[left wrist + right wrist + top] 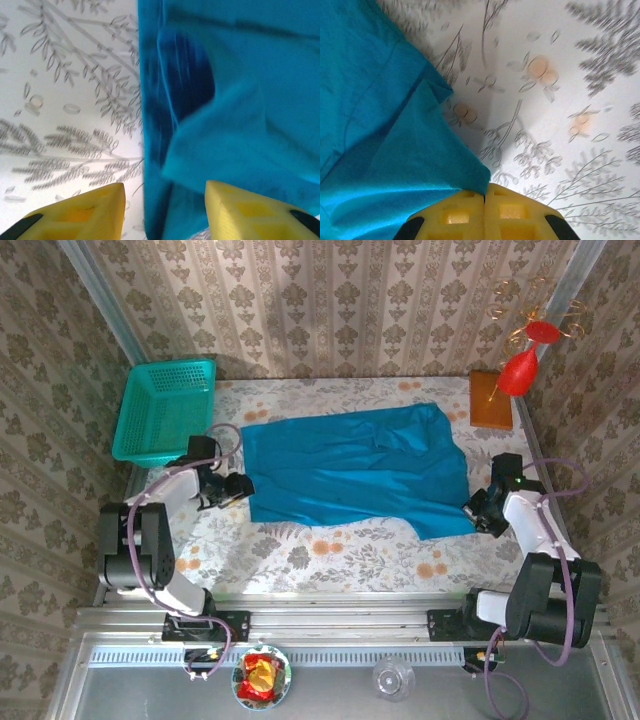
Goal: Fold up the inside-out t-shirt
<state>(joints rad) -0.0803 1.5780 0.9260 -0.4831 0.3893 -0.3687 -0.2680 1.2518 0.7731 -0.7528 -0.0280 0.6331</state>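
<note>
1. Overhead, the table (330,550) wears a pale cloth printed with grey fern sprigs and orange blossoms. Damask wallpaper (340,300) closes it in on three sides.
2. The inside-out t-shirt (350,470) lies spread across the middle of the table, mostly flat, with a flap folded over toward its far right part.
3. A teal mesh basket (165,410) sits at the far left corner. A wooden block (490,400) sits at the far right corner, with a red ornament (520,370) above it.
4. A metal rail (330,620) runs along the near edge and carries both arm bases. In front of it stand a small bowl (262,677) of wrapped snacks and a clear glass (393,677).
5. The left gripper (165,192) is at the shirt's left edge. Its yellow fingers (100,200) stand apart, straddling the rumpled edge of the cloth without clamping it.
6. The right gripper (485,189) is at the shirt's near right corner. Its jaws are pressed together, with the tip of that corner pinched between them.
</note>
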